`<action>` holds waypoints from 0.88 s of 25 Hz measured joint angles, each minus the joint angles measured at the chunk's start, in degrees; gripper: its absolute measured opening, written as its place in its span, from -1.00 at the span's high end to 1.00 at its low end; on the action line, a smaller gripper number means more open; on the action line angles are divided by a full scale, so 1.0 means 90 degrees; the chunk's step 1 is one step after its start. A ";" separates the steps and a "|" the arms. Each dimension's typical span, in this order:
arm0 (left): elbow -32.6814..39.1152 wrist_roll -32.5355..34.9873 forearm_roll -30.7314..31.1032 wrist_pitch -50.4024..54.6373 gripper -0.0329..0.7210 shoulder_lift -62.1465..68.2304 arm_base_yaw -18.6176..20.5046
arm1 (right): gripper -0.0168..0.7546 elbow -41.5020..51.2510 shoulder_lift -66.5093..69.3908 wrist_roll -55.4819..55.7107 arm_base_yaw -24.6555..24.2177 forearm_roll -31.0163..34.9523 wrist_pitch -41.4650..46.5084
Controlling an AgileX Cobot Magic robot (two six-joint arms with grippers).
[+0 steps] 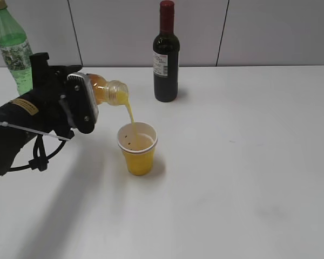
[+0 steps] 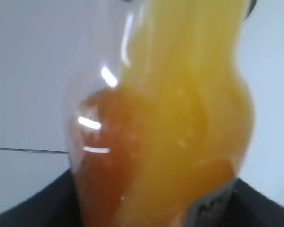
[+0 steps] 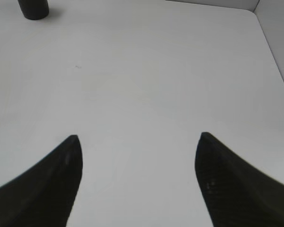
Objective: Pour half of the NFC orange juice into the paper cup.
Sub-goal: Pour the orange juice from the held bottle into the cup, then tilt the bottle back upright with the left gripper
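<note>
The NFC orange juice (image 1: 109,90) bottle lies tipped on its side above the table, mouth pointing right and down. My left gripper (image 1: 85,102) is shut on its body. A thin orange stream falls from the mouth into the yellow paper cup (image 1: 137,148), which stands upright just below and right of it. Up close in the left wrist view the NFC orange juice (image 2: 180,123) fills the frame, with dark fingers (image 2: 33,208) at both lower corners. My right gripper (image 3: 139,142) is open over bare table, nothing between its fingers; it does not show in the exterior view.
A dark wine bottle (image 1: 166,54) stands behind the cup near the wall; its base (image 3: 33,8) shows in the right wrist view. A green bottle (image 1: 13,48) stands at the back left, behind my left arm. The white table (image 1: 248,178) stretches right and front.
</note>
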 joint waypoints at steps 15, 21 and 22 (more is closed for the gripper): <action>0.0000 0.0306 0.0000 -0.0046 -0.34 0.0000 0.0000 | -0.50 0.0000 0.0000 0.0000 0.0000 0.0000 0.0000; 0.0000 0.0333 0.0000 -0.0046 -0.34 0.0000 0.0000 | -0.50 0.0000 0.0000 -0.0006 0.0000 0.0000 0.0000; 0.0000 0.0355 0.0000 -0.0046 -0.34 0.0000 0.0000 | -0.50 0.0000 0.0000 -0.0006 0.0000 0.0000 0.0000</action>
